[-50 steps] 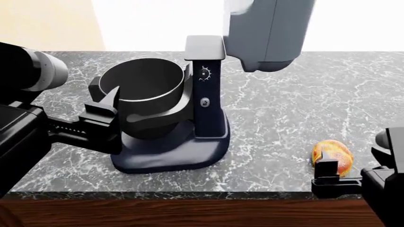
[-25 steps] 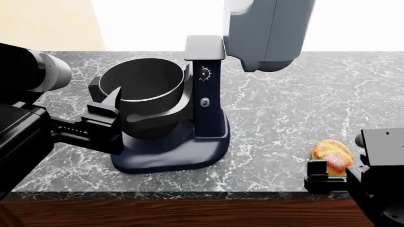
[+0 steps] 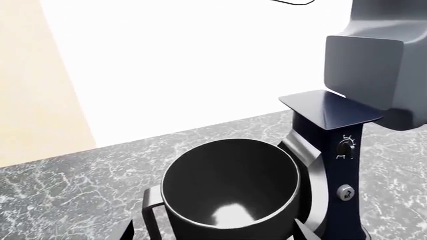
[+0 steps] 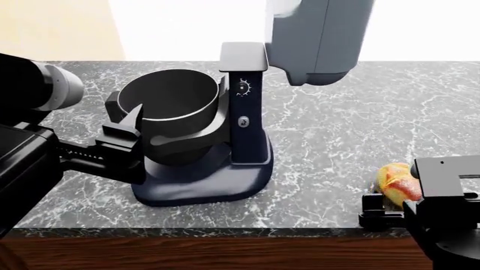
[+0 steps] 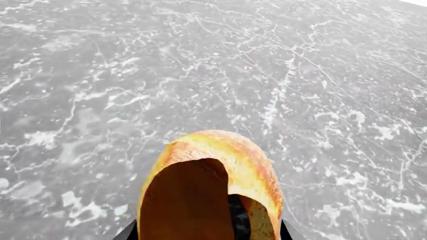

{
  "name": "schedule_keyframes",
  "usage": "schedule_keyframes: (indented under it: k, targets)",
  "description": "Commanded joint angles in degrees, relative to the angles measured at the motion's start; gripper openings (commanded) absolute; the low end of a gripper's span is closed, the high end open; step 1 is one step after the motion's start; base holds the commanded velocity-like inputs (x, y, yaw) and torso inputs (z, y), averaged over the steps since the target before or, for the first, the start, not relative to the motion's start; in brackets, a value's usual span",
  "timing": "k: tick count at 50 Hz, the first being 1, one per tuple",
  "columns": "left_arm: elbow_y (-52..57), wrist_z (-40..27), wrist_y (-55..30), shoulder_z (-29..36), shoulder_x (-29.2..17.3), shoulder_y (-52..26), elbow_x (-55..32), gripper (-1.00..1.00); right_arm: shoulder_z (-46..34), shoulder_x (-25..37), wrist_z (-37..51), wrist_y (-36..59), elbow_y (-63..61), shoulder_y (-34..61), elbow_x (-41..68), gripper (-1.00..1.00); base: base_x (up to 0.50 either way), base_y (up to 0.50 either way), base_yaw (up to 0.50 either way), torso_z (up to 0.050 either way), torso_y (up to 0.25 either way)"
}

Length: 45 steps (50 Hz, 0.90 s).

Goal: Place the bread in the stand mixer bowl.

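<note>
Flanking mixer head [image 4: 318,39], bowl [image 4: 171,101], bread [image 4: 395,181]

One bread [image 4: 395,181] loaf at four o'clock, one stand mixer [image 4: 244,121] carrying one stand mixer bowl [image 4: 171,104] at ten o'clock, one marble countertop [image 4: 338,129], two arms in view.

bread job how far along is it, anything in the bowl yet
Nothing is done yet: the bowl is empty. In hand: the right gripper is down at the bread, which sits on the counter near its front edge; whether it is gripped can't be told. Left: lift, carry it to the mixer, drop it in.
</note>
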Motion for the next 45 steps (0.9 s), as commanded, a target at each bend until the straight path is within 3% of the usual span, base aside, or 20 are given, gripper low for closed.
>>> schedule_keyframes:
  k: [1, 9, 22, 33, 38, 45]
  targets:
    - [0.1, 0.2, 0.2, -0.1, -0.3, 0.3, 0.2, 1.00, -1.4, -0.6, 0.0, -0.2, 1.2, -0.8, -0.1, -1.00, 0.00, 0.00, 0.00, 0.000, 0.000]
    - [0.1, 0.3, 0.2, 0.0, -0.4, 0.2, 0.2, 1.00, 0.1, 1.4, 1.4, -1.4, -3.2, -1.6, -1.1, -1.00, 0.00, 0.00, 0.00, 0.000, 0.000]
    - [0.4, 0.1, 0.5, -0.3, -1.1, -0.5, -0.7, 1.00, 14.3, 15.6, -0.4, -10.6, -24.3, -12.2, 3.8, -1.00, 0.00, 0.00, 0.00, 0.000, 0.000]
    - [0.8, 0.0, 1.0, -0.9, -2.0, -1.0, -1.8, 1.00, 30.6, 21.1, -9.9, -16.0, -35.2, -29.9, -2.0, -1.00, 0.00, 0.00, 0.00, 0.000, 0.000]
    - [0.8, 0.1, 1.2, -1.1, -2.2, -1.1, -2.1, 1.00, 37.0, 28.5, -14.1, -30.8, -35.2, -47.8, -10.9, -1.00, 0.00, 0.00, 0.00, 0.000, 0.000]
    - [1.1, -0.6, 1.5, -1.3, -2.9, -2.0, -3.5, 1.00, 55.2, 28.1, -18.2, -34.5, -35.2, -66.3, -13.2, -1.00, 0.00, 0.00, 0.00, 0.000, 0.000]
